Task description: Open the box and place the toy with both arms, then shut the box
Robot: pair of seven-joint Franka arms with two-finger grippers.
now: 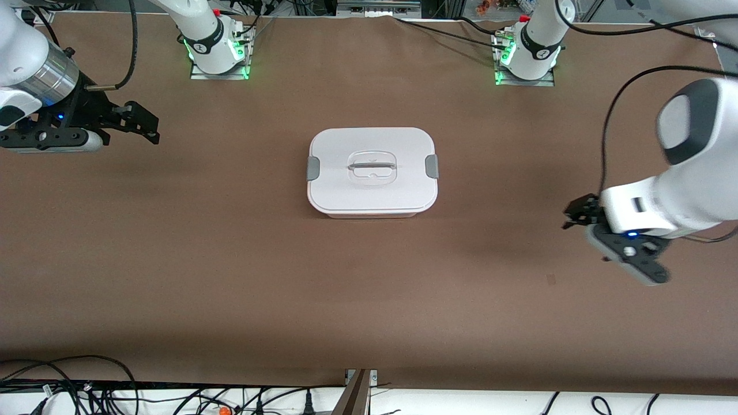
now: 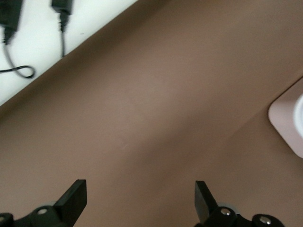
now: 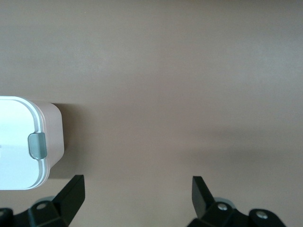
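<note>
The box [image 1: 372, 172] stands at the middle of the brown table, its white lid on, a grey clip [image 1: 313, 168] at each end and a clear handle [image 1: 372, 166] at the centre. The toy is out of view. My left gripper [image 1: 578, 214] is open and empty, up over the table toward the left arm's end, well apart from the box. Its wrist view shows the fingertips wide apart [image 2: 140, 189] over bare table, with a corner of the box [image 2: 289, 124]. My right gripper [image 1: 145, 123] is open and empty toward the right arm's end. Its wrist view [image 3: 138, 187] shows the box's end [image 3: 19, 142] and one clip [image 3: 38, 144].
The two arm bases [image 1: 219, 49] [image 1: 527, 55] stand at the table's edge farthest from the front camera. Cables [image 1: 86, 392] lie on a white strip along the nearest edge, which also shows in the left wrist view [image 2: 33, 42].
</note>
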